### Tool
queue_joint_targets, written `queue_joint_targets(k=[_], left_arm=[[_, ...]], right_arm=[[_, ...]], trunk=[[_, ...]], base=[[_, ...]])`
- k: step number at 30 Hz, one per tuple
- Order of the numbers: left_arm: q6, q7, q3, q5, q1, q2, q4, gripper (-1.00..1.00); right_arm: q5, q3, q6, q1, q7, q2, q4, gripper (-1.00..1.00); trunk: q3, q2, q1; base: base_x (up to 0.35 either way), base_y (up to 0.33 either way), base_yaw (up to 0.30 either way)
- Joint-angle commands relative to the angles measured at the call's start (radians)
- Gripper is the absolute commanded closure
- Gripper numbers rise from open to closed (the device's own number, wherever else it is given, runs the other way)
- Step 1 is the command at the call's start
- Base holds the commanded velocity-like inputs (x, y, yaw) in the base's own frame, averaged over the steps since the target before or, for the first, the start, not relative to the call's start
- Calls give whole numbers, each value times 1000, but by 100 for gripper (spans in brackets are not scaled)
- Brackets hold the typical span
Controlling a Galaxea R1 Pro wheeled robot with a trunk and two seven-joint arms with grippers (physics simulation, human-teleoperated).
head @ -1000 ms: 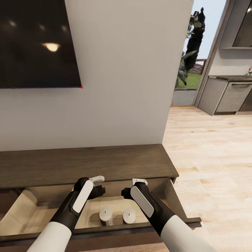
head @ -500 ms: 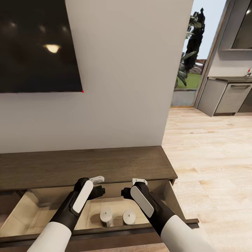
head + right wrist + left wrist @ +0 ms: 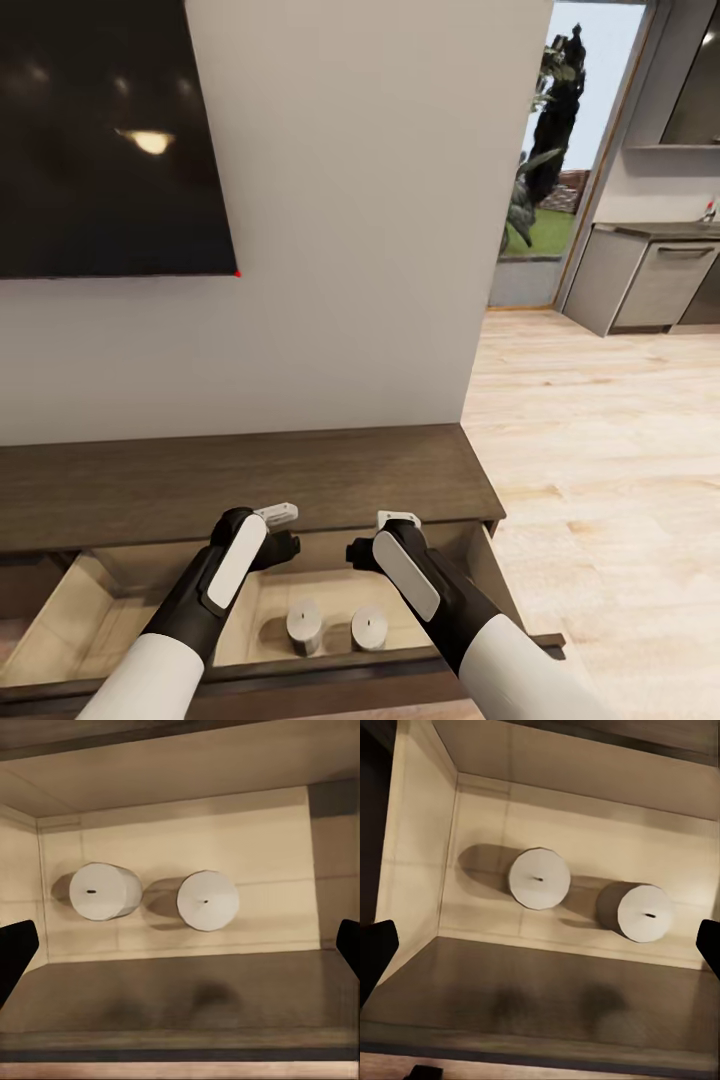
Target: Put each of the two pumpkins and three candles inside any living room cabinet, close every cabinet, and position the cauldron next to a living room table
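Observation:
The low dark brown cabinet point(image 3: 250, 478) stands against the wall with its right drawer point(image 3: 330, 666) pulled out. Two pale stubby candles stand upright side by side on the drawer floor point(image 3: 304, 622) point(image 3: 369, 626); they also appear in the left wrist view point(image 3: 538, 877) point(image 3: 645, 913) and the right wrist view point(image 3: 101, 891) point(image 3: 208, 900). My left gripper point(image 3: 286, 546) point(image 3: 540, 949) and right gripper point(image 3: 360, 552) point(image 3: 180, 949) hover above the drawer, both open and holding nothing. The pumpkins, cauldron and table are out of view.
A black TV point(image 3: 105, 140) hangs on the white wall above the cabinet. To the right, light wood floor point(image 3: 610, 470) runs to a doorway with a plant point(image 3: 545, 150) and grey kitchen cabinets point(image 3: 655, 280).
The whole picture has slid down a little, so the camera has moved. Both arms hold the same pose over the drawer, and the candles stay in place.

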Motion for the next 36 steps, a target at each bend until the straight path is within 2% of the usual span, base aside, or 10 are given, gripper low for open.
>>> queue_joint_targets(k=[1,5,12,36], left_arm=[[1,10,-1,10,-1,0,-1,-100],[1,10,-1,10,-1,1,0,-100],[1,10,0,9,-1,1,1,-100],[1,10,1,9,-1,1,1,-100]], right_arm=[[-8,1,4,-1,-10,0,-2,-100],[-16,0,39,-1,-9,0,-5,-100],[-56,0,67,-1,-10,0,-14,-100],[-61,-2,76,-1,-9,0,-10,-100]], trunk=[[2,7,-4],[15,35,-19],[37,84,-46],[112,252,-138]], base=[[0,0,0],[0,0,0],[0,0,0],[-56,0,0]])
